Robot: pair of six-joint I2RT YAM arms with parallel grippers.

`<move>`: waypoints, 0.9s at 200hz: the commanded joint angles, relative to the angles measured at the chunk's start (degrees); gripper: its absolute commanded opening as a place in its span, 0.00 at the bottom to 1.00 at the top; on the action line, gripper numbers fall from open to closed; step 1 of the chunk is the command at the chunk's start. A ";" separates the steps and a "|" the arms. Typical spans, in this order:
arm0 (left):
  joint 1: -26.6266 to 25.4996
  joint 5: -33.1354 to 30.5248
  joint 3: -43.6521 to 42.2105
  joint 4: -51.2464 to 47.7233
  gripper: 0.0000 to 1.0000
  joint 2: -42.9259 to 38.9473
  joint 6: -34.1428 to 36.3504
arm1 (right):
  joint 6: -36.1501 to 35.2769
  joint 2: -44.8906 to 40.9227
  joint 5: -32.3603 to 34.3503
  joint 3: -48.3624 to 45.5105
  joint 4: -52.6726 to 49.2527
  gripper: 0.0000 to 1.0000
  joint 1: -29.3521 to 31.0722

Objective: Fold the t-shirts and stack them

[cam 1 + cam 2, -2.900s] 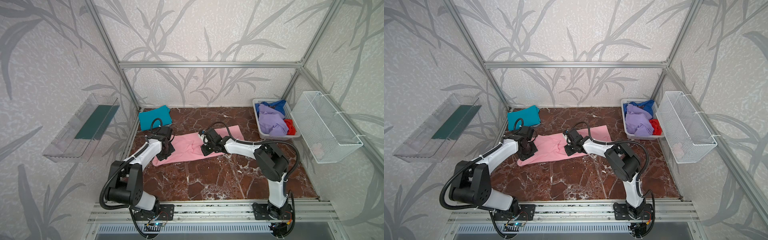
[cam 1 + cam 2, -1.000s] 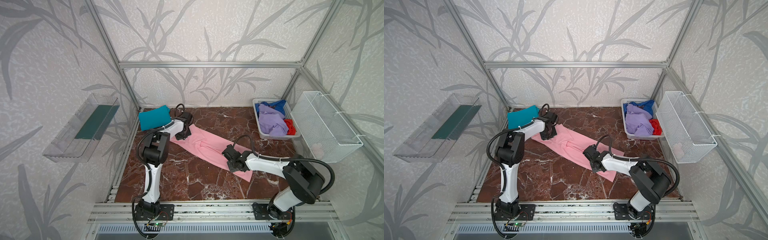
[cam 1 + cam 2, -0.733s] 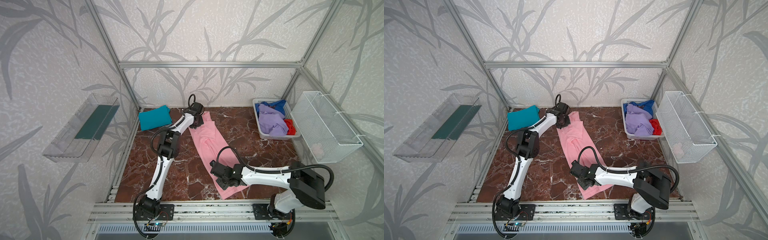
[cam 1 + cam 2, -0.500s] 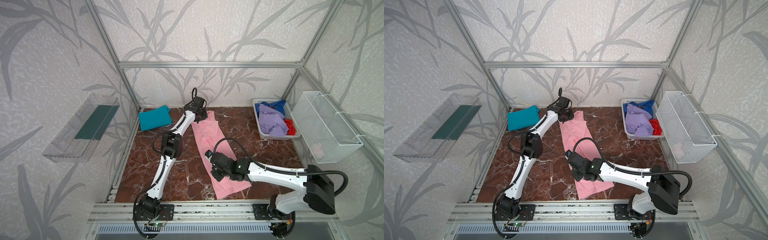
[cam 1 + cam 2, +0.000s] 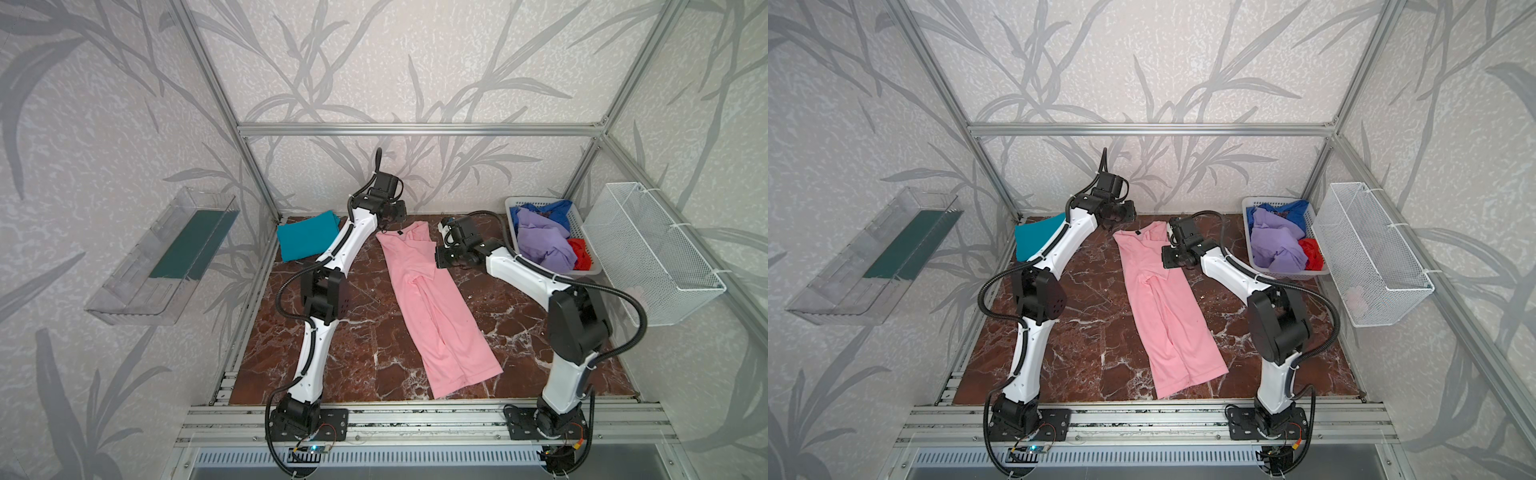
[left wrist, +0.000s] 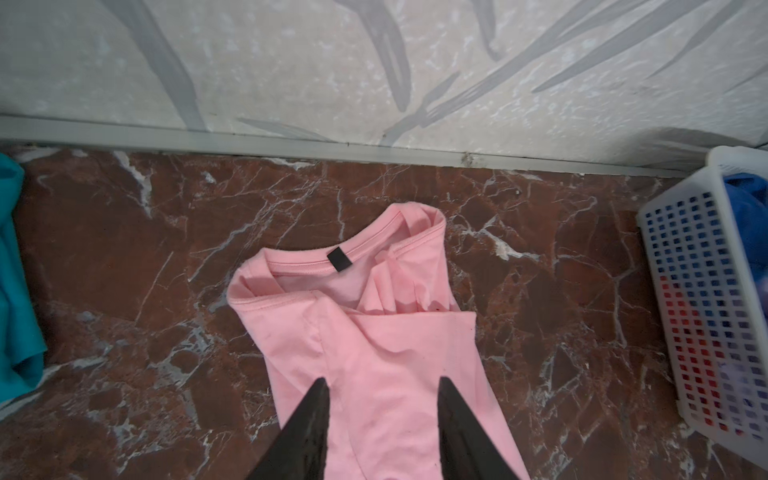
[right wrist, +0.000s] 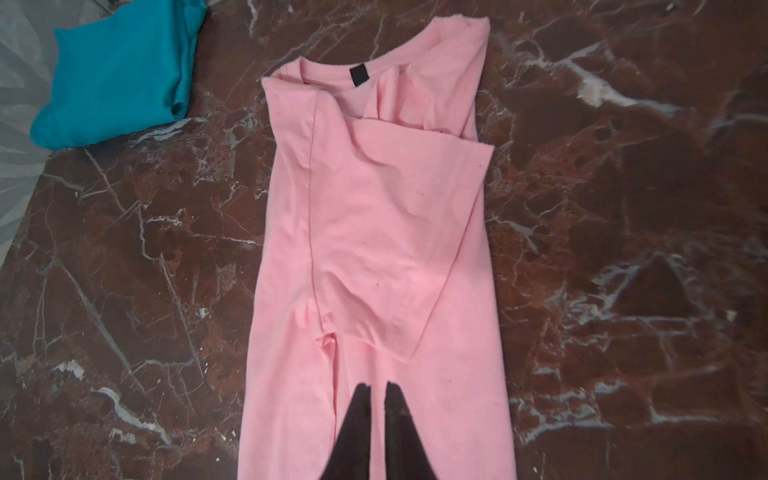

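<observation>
pink t-shirt (image 5: 432, 299) lies folded lengthwise; left jaws spread, right jaws nearly together.

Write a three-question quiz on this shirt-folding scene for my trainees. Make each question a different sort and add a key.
1. True or false: the pink shirt lies as a long narrow strip on the table.
2. Where is the folded teal shirt? A: in the basket. B: on the table, back left corner. C: on the wall shelf.
3. Which has its jaws wide apart, the left gripper or the right gripper?
Key: 1 true; 2 B; 3 left gripper.
</observation>
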 commanded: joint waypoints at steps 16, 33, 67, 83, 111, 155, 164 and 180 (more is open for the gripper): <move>0.65 -1.43 4.19 -4.25 0.51 7.69 1.08 | 1.67 10.64 -5.84 9.47 -4.14 0.14 -2.48; 0.67 -0.94 4.48 -3.17 0.51 9.11 0.65 | 1.21 15.25 -6.69 13.45 -4.16 0.14 -2.87; 1.72 -1.02 6.11 -2.14 0.52 12.92 -0.58 | 0.75 23.60 -6.34 22.27 -7.04 0.17 -3.37; 2.50 -0.98 6.57 -1.67 0.53 14.54 -1.10 | 0.46 25.84 -5.86 24.93 -8.33 0.26 -3.62; 3.60 -0.66 6.61 -0.58 0.52 16.22 -1.94 | -0.17 26.29 -4.27 25.08 -8.91 0.36 -3.61; 4.57 -1.02 6.52 -0.42 0.60 15.34 -1.74 | 1.41 17.89 -2.86 11.57 -3.89 0.44 -4.00; 4.58 -1.59 6.28 -0.64 0.64 14.72 -1.31 | 1.92 15.77 -2.30 8.20 -2.99 0.44 -4.19; 4.56 -2.46 4.84 -0.43 0.67 13.06 -0.43 | 2.48 12.22 -1.27 3.12 -1.88 0.45 -4.53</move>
